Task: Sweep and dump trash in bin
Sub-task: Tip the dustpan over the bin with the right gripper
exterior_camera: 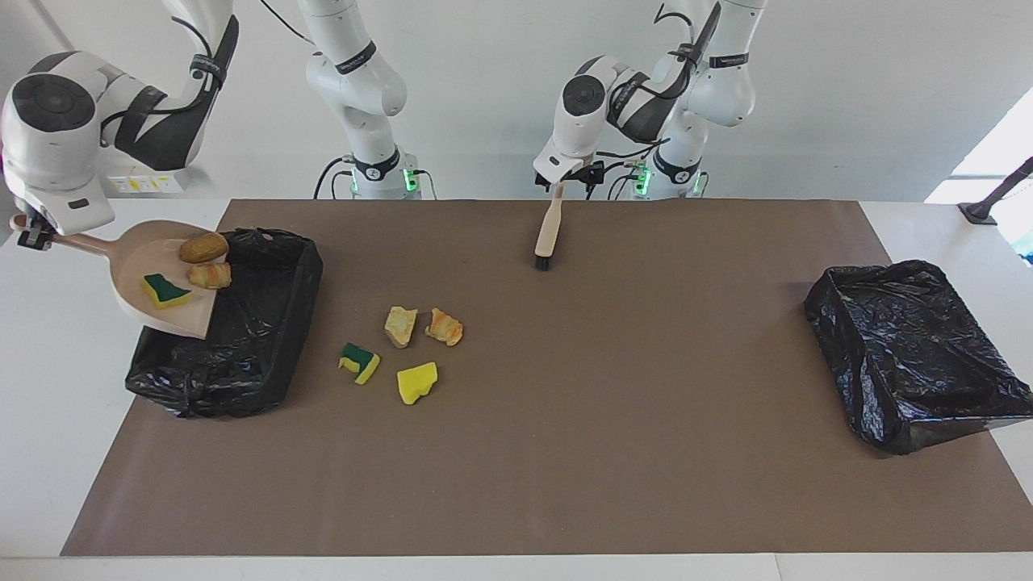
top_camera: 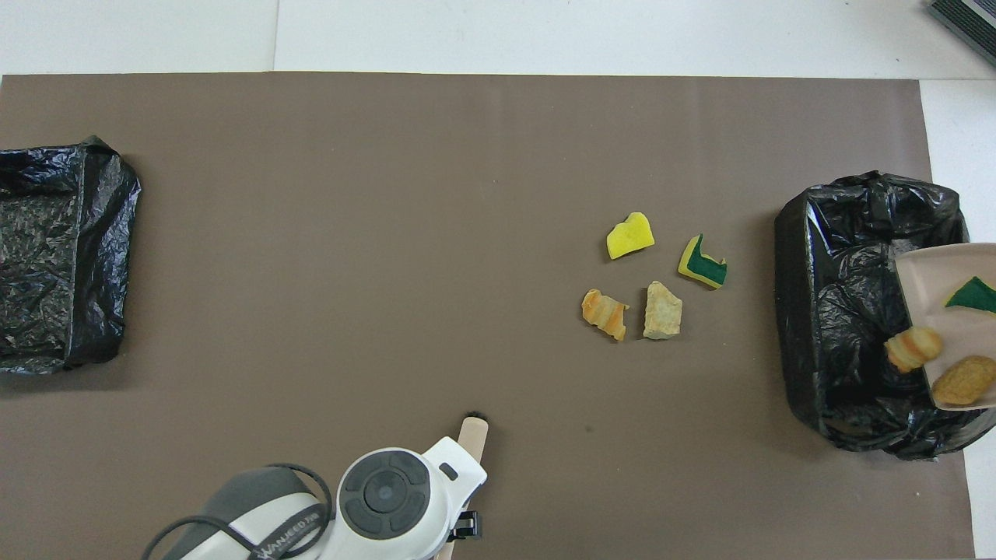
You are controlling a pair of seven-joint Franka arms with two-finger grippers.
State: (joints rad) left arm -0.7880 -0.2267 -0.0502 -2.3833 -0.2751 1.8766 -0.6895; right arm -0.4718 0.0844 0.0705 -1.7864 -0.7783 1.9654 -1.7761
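- The right pincer (exterior_camera: 31, 236) is clenched on the handle of the dustpan (exterior_camera: 181, 319), out past the right arm's end of the counter (exterior_camera: 605, 420).
- The dustpan hangs tilted over a black-bagged bin (exterior_camera: 250, 347), its lip dipping down into the bin's opening.
- Three pieces of trash lie in the pan: a green-topped sponge (exterior_camera: 165, 290), a striped chunk (exterior_camera: 210, 276) and a brown chunk (exterior_camera: 202, 248). In the overhead view the striped chunk sits right at the lip, over the bin.
- Four pieces of trash lie on the counter in a loose cluster beside the bin, toward the middle: a yellow scrap (exterior_camera: 417, 382), a green-and-yellow scrap (exterior_camera: 359, 362), a tan scrap (exterior_camera: 400, 326) and an orange scrap (exterior_camera: 444, 327). The tan and orange ones are nearer the robots.
- The left pincer (exterior_camera: 558, 184) is at the top of the brush (exterior_camera: 549, 230), which leans with bristles down at the counter; whether it is released or gripping I cannot tell.
- A second bin (exterior_camera: 912, 355) stands at the left arm's end.
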